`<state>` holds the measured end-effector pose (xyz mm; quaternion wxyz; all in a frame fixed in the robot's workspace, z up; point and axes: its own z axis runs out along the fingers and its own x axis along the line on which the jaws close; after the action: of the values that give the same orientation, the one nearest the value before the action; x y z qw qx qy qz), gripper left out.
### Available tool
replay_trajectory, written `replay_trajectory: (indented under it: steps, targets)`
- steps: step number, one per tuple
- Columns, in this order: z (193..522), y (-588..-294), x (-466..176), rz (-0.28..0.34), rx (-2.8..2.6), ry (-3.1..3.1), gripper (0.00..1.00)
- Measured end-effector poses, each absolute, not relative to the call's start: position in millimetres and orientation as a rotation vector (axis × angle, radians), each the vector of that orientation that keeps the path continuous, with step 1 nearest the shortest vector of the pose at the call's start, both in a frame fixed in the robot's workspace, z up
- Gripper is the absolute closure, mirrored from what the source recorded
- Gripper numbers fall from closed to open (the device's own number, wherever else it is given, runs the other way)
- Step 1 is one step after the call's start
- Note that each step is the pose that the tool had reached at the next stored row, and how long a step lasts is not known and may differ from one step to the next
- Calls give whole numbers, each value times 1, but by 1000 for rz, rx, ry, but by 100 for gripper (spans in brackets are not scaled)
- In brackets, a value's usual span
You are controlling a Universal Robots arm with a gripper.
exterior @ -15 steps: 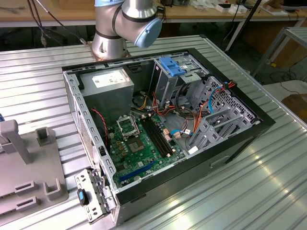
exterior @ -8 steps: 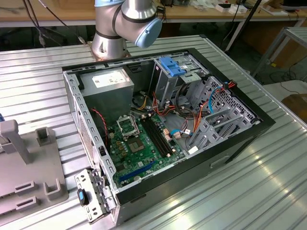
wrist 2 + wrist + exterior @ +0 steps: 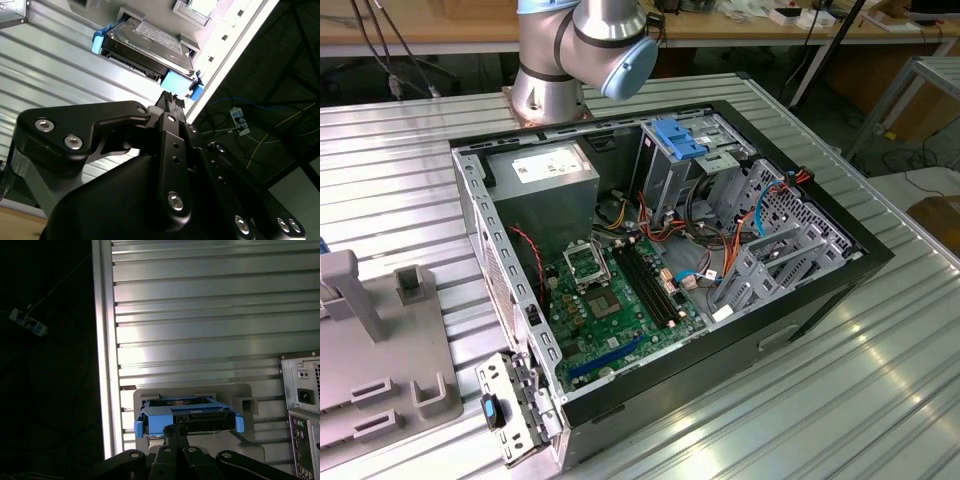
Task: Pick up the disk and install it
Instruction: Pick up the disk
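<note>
Hovering just beside the disk [image 3: 200, 417] in its grey holder [image 3: 240, 392] on the ribbed table [image 3: 200, 315], the gripper [image 3: 175, 430] seems to have its fingers squeezed together and empty, so moving in like that could knock the disk crooked.

Standing here, I cannot truly read any print; the power supply [image 3: 545, 200] inside the open computer case [image 3: 840, 275] carries a white sticker [image 3: 542, 166] with dark lines of text, all too fine to make out; in the second wrist view the disk [image 3: 150, 50] has a pale label [image 3: 160, 35] across its top face, with rows of small print and perhaps a barcode, none of it legible; the green motherboard [image 3: 620, 310] bears tiny white markings, equally unreadable.
</note>
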<state>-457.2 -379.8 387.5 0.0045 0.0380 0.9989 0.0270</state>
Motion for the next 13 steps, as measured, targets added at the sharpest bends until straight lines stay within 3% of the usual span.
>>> replay_trajectory:
  steps: [13]
  targets:
    - [387, -380, -457, 86, -286, 3125, 89]
